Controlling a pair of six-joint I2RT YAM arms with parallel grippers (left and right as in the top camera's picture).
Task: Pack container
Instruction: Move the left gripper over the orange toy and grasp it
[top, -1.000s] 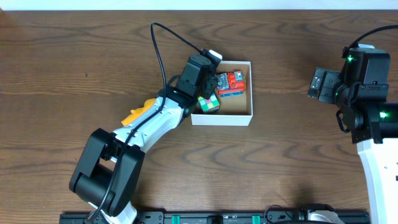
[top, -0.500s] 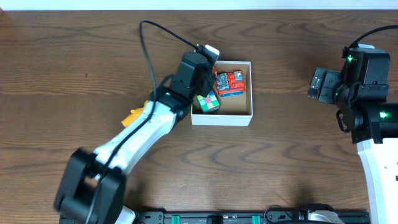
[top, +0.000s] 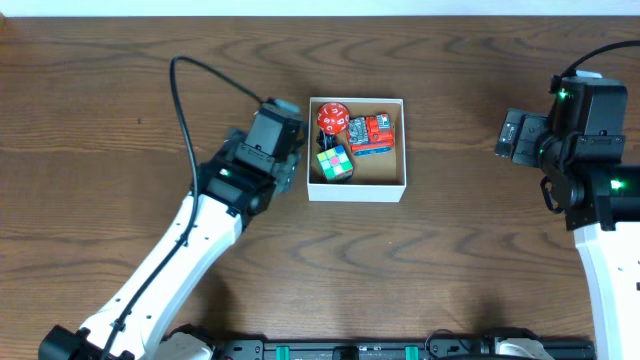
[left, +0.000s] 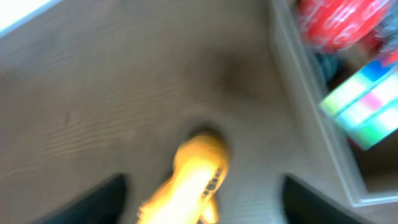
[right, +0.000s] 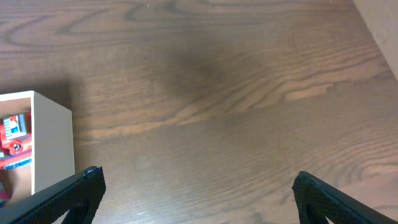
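The container (top: 357, 193) is a white-walled box with a tan inside, in the middle of the table. In it lie a red many-sided die (top: 331, 118), a red toy vehicle (top: 369, 133) and a colour cube (top: 335, 163). My left gripper (top: 281, 160) hangs open just left of the box. The blurred left wrist view shows my left gripper (left: 203, 182) with its jaws wide apart over a yellow toy (left: 194, 180), and the container's wall (left: 311, 124) at right. The arm hides that toy from overhead. My right gripper (top: 516, 136) stands open and empty at the far right.
In the right wrist view my right gripper (right: 196, 178) is over bare wood, with the container's corner (right: 53, 143) at the left edge. The right arm's base (top: 600, 180) stands at the table's right side. The left arm crosses the front left of the table.
My left gripper has drawn back leftward out of the container and opened. The red die now lies uncovered in the box's back left corner. The right arm has not moved.
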